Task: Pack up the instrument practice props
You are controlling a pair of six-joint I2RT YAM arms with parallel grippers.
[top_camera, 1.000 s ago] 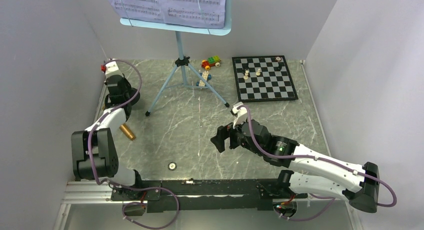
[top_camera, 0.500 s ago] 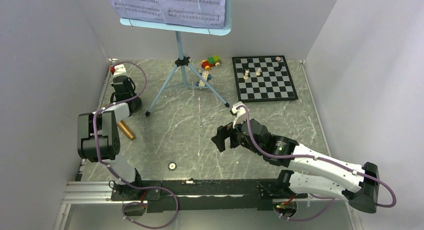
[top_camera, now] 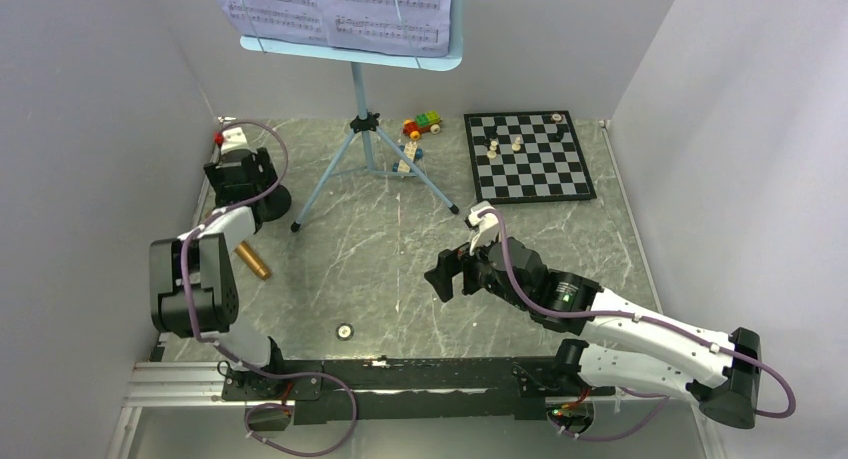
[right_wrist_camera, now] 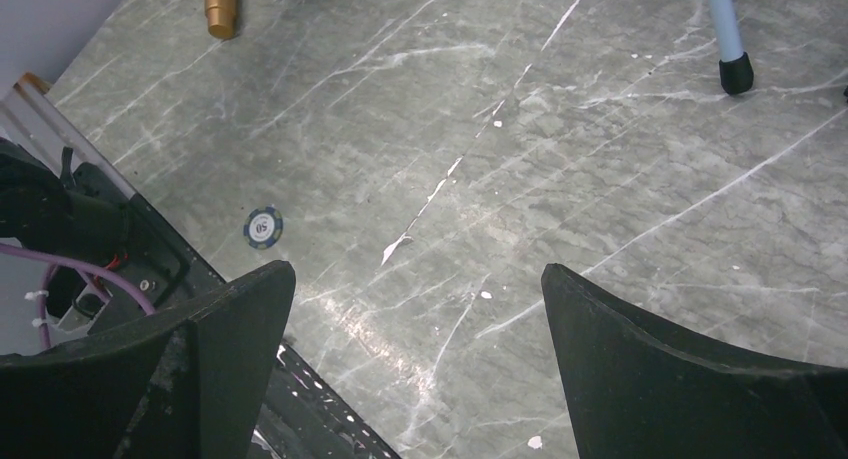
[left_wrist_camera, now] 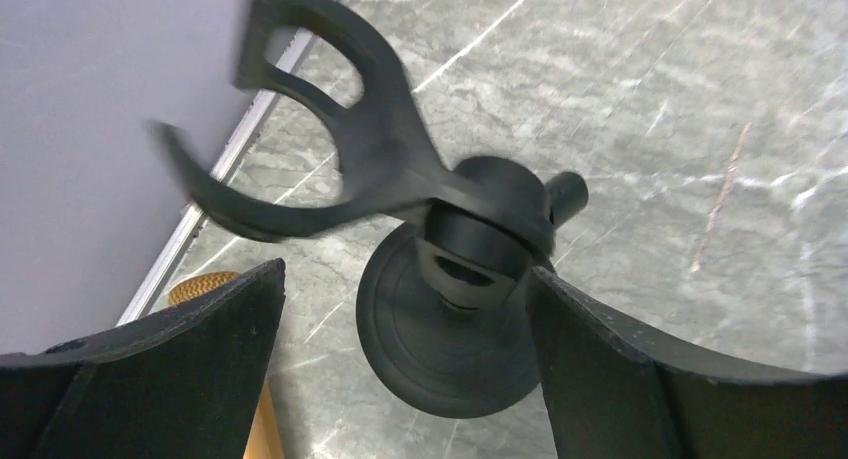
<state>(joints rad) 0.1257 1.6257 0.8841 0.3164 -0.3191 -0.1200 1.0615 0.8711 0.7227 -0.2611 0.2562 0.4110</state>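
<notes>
On the marbled tabletop (top_camera: 400,269), left of the music stand (top_camera: 364,124), the mic stand (left_wrist_camera: 440,359) sits between the spread fingers of the left end effector (left_wrist_camera: 405,279), the right end effector (right_wrist_camera: 417,271) likewise open and empty; we judge the mic stand rigid and base-heavy, best gripped at the neck.

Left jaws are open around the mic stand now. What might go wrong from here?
1. The mic stand looks tilted and blurred between the fingers of the open left gripper; it may topple onto the microphone beside it.
2. A foot of the music stand is close by; a wide swing might clip it and shake the sheet music loose.
</notes>
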